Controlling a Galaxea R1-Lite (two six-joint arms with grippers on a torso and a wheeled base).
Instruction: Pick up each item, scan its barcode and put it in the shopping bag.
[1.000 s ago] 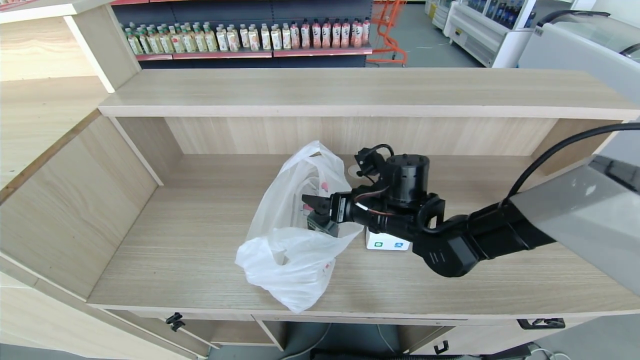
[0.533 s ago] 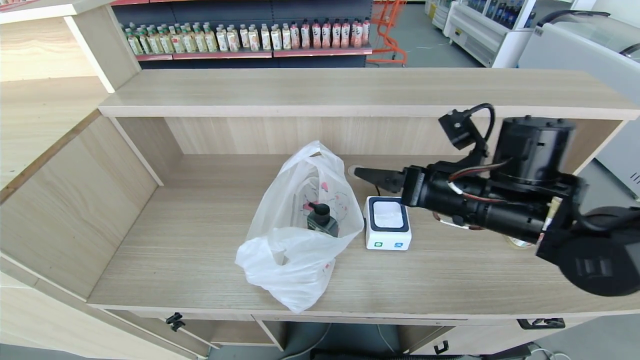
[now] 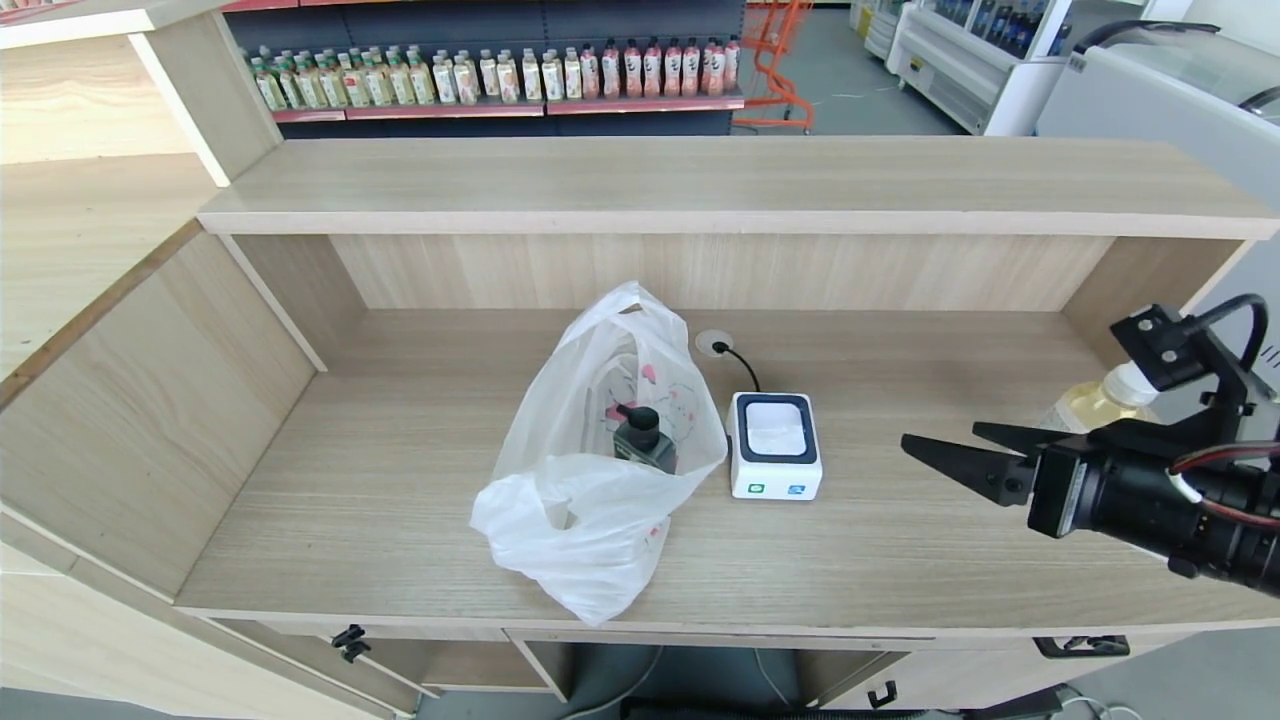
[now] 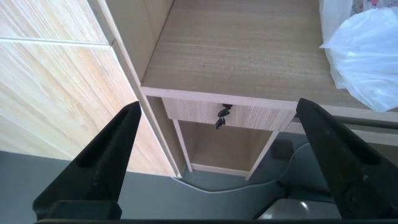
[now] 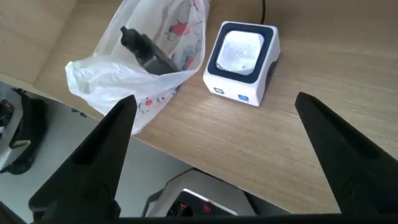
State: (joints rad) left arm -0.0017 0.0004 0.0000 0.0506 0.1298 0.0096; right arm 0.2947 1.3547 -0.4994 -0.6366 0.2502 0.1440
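Lurker: so what are the claws up to on your feed?

Me: nearest to me, the left claw hangs off the front edge of the bench, fingers spread wide with nothing between them. Its camera looks down on the bench's front corner, with a bulge of the shopping bag off to one side. The right claw is over the right end of the bench, also gaping apart and carrying nothing. Its tips are aimed toward the scanner but well apart from it.

Lurker: and the goods?

Me: the bag slumps mid-bench near the front edge, mouth open. A dark pump bottle sits inside it, tilted. The white scanner is just beside the bag on the robot's right, window facing up. Its cable runs back to a round hole in the bench. A yellowish bottle with a white cap stands at the right end, partly hidden behind my right arm. Way out back there's a store shelf of drink bottles.
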